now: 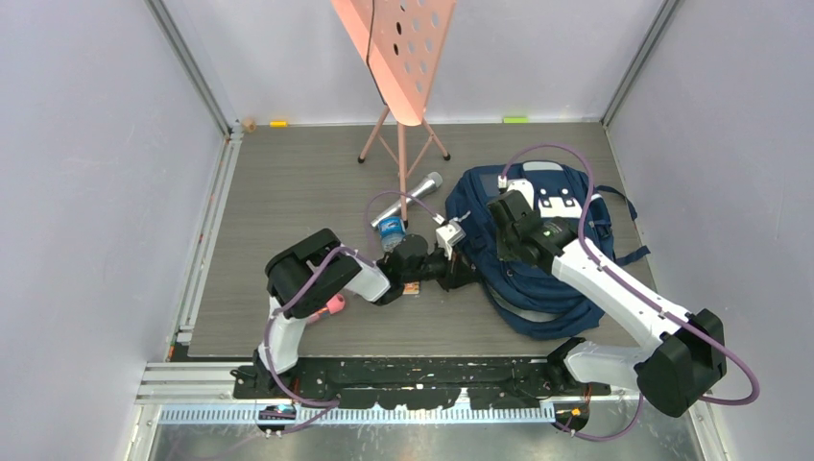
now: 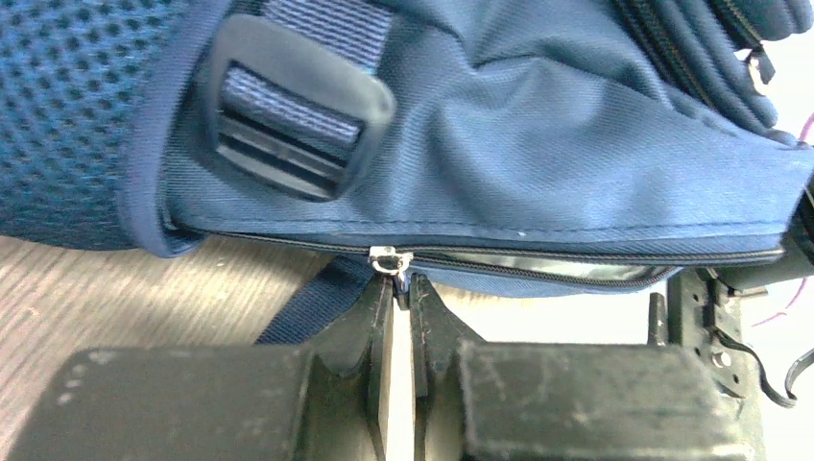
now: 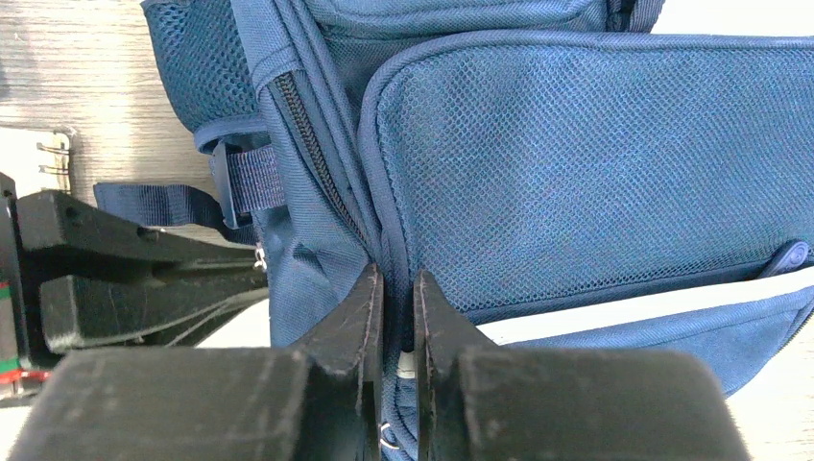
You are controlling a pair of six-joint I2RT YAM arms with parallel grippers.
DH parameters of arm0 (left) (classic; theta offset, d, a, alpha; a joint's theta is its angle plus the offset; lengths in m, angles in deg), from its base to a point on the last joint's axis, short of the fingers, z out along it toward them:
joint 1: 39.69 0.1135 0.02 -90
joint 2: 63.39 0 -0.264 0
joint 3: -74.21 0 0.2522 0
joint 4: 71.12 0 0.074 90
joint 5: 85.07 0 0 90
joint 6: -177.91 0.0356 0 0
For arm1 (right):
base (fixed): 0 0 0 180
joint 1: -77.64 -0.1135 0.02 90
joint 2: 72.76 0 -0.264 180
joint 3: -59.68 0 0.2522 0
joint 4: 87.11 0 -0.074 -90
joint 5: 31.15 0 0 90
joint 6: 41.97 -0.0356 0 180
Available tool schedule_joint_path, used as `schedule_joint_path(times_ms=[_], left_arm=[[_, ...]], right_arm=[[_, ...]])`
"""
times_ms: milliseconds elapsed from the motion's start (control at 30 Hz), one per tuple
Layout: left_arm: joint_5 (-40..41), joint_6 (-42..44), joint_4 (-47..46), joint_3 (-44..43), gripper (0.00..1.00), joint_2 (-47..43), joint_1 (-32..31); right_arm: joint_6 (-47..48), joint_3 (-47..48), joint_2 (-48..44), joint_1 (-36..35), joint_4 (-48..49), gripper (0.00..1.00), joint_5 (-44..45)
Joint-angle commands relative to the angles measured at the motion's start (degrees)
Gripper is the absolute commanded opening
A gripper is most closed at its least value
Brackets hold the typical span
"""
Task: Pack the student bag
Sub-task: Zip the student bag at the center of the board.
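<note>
The student bag, a navy backpack, lies flat at the right of the table. My left gripper is at its left edge. In the left wrist view the gripper is shut on the small metal zipper pull, and the zipper to the right of the pull is parted. My right gripper rests on top of the bag. In the right wrist view it is shut on a fold of the bag's fabric beside the mesh panel. The left gripper's fingers show at the left of that view.
A silver microphone and a blue-capped item lie left of the bag. An orange music stand stands at the back. A pink object sits by the left arm.
</note>
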Motion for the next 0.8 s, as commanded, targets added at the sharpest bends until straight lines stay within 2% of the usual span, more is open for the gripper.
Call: schedule_joint_path(times_ms=[0, 400, 767], left_arm=[[-3.1, -0.6, 0.1, 0.9, 0.00, -3.5, -2.9], [-0.4, -0.6, 3.9, -1.6, 0.00, -9.4, -11.4], [-2.8, -4.0, 4.3, -9.4, 0.00, -6.3, -18.3]], right_arm=[[-1.7, 0.1, -0.6, 1.1, 8.3, 0.00, 9.7], [-3.3, -2.7, 1.8, 0.9, 13.6, 0.00, 9.2], [-4.1, -3.2, 6.3, -0.1, 18.6, 0.01, 8.0]])
